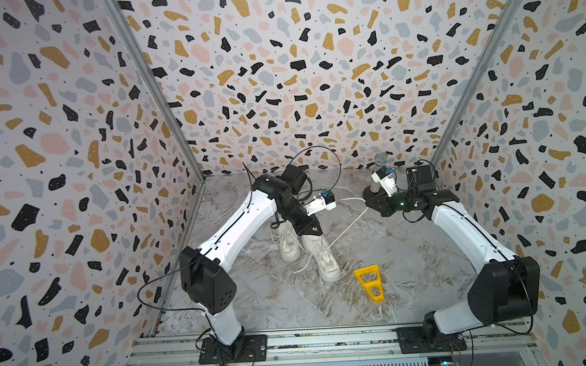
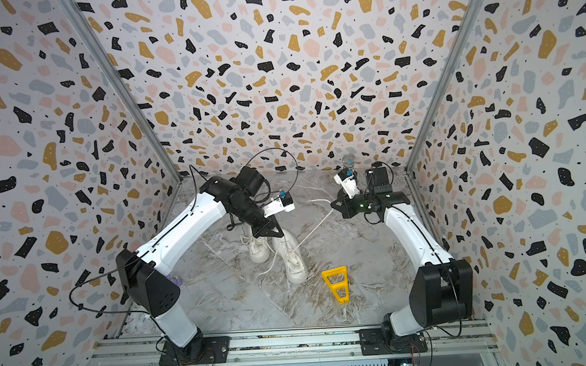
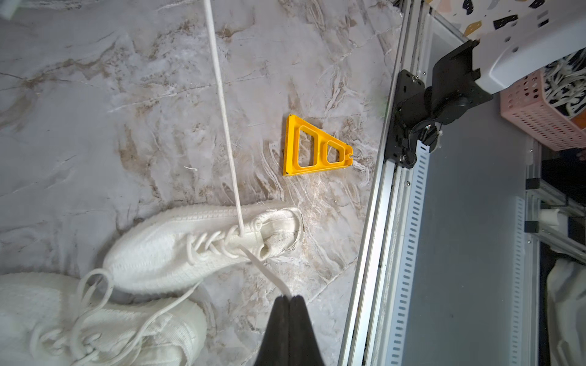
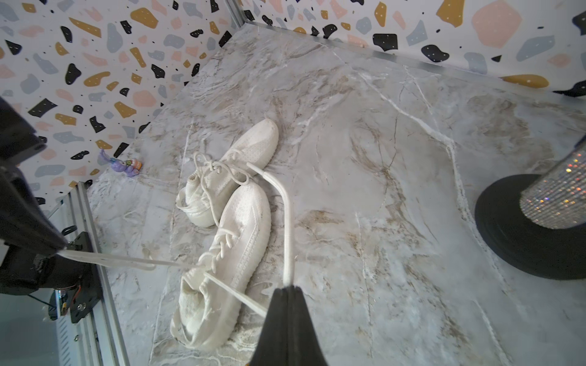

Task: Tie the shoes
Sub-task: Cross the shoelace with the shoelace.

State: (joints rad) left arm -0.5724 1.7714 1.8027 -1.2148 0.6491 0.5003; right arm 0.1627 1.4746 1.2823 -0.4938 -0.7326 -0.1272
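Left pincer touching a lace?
Touching. The left wrist view shows the left pincer shut on a lace that runs from the shoe straight into its tips.

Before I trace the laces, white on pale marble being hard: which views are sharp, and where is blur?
In both top views: evenly lit, lace thin and faint. Left wrist view: shoes crisp, left claw soft-edged. Right wrist view: lace blurs near the right claw; glittery stand sparkles.

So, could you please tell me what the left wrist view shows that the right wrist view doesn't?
Only the left wrist: the yellow bracket and a pink basket. Only the right wrist: the glittery stand and a small purple toy. Both: the shoes, with the left gripper and right gripper each shut on a lace.
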